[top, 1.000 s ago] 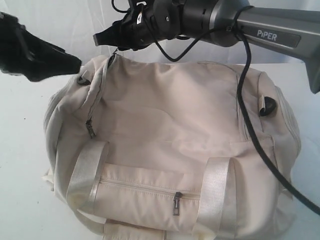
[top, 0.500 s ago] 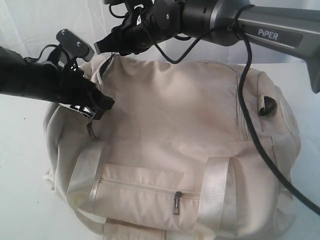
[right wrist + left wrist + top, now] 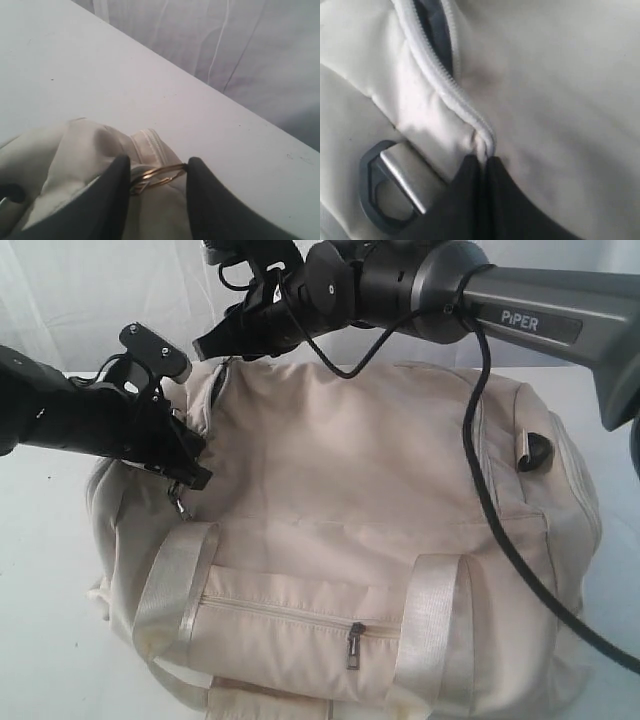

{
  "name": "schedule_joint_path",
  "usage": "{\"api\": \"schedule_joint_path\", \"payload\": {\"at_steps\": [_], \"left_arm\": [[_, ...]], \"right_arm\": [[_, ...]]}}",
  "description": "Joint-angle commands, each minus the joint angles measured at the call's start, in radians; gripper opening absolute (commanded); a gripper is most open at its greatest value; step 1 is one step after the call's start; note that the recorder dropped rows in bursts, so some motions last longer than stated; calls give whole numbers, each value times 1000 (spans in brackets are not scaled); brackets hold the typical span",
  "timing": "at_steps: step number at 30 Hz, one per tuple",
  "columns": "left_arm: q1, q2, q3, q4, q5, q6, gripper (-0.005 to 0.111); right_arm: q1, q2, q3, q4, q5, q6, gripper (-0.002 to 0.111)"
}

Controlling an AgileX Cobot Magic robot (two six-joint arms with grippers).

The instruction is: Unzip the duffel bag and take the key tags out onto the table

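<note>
The duffel bag lies mid-tabletop, its zipper partly parted at ten o'clock over grey lining. My left hand pinches shut on the zipper end; my right hand, half-open, holds a metal ring.

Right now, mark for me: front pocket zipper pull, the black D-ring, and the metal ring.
front pocket zipper pull (image 3: 354, 644), exterior view, hanging tab.
black D-ring (image 3: 374, 192), left wrist view, plastic loop's outer edge.
metal ring (image 3: 159, 174), right wrist view, wire between the hand's fingers.
</note>
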Motion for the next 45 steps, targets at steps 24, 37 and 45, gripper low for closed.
{"api": "schedule_joint_path", "payload": {"at_steps": [24, 37, 45], "left_arm": [[-3, -153, 152, -13, -59, -1, 1], [-3, -170, 124, 40, 19, 18, 48], [-3, -183, 30, 37, 111, 9, 65]], "right_arm": [[-82, -7, -10, 15, -54, 48, 0], [-82, -7, -10, 12, 27, 16, 0], [-82, -20, -10, 12, 132, -199, 0]]}}
